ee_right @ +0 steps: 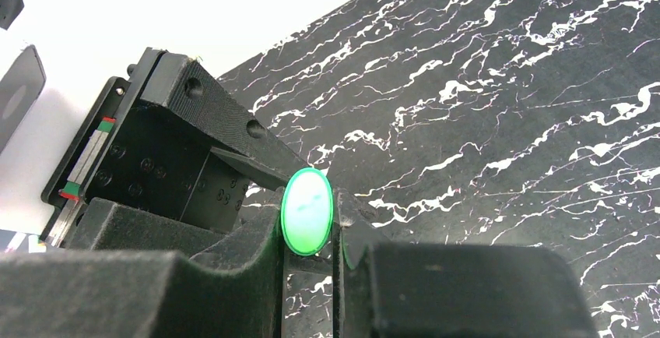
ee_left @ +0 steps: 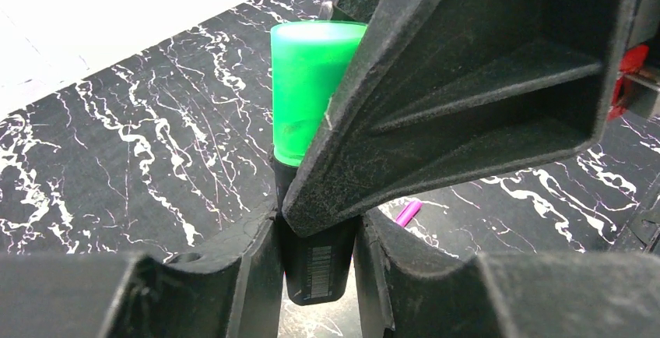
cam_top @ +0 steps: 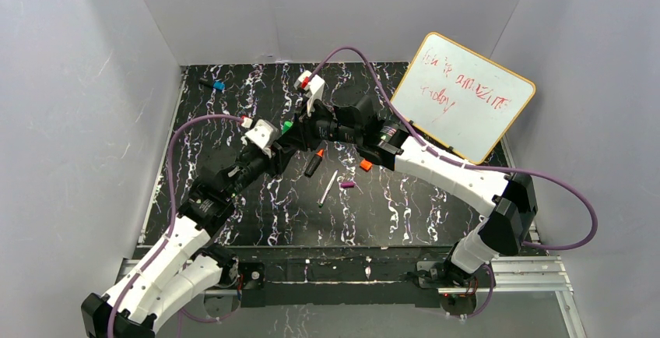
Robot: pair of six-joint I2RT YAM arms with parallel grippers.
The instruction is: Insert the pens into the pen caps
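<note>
Only the left wrist view shows the left gripper (ee_left: 317, 254) grasping the black marker (ee_left: 315, 269); the right gripper (ee_right: 310, 234) pinches its green cap (ee_right: 307, 209). Black marbled table (cam_top: 373, 215), grey walls (cam_top: 78, 81).

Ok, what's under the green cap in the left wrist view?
Below the green cap sits a black marker, gripped by the left claw. A finger of the right claw covers part of the join, and the marker's tip cannot be seen.
</note>
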